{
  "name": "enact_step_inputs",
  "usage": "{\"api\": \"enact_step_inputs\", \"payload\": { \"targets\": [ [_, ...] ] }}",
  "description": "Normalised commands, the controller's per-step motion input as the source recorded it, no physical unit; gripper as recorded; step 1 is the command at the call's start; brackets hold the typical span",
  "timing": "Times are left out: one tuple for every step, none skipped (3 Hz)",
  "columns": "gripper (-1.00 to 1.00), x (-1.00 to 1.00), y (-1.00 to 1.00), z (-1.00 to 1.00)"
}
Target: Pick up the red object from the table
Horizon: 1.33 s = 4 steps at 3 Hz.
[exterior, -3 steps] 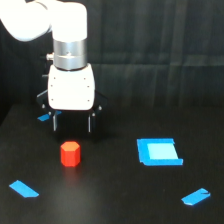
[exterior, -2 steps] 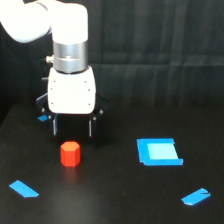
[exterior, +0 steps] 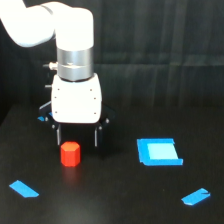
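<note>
Black table, small red-orange faceted red object, upright

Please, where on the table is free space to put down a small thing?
Bare table lies between the red object and the blue square patch, and along the near edge between the two blue strips. Only the red object is under the gripper.
</note>
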Motion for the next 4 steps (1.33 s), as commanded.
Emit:
{"api": "enact_step_inputs", "payload": {
  "targets": [
    [0.92, 0.08, -0.55, -0.20],
    [0.93, -0.07, -0.25, -0.20],
    [0.06, -0.07, -0.17, -0.28],
    [-0.97, 0.06, -0.06, -0.39]
  ]
}}
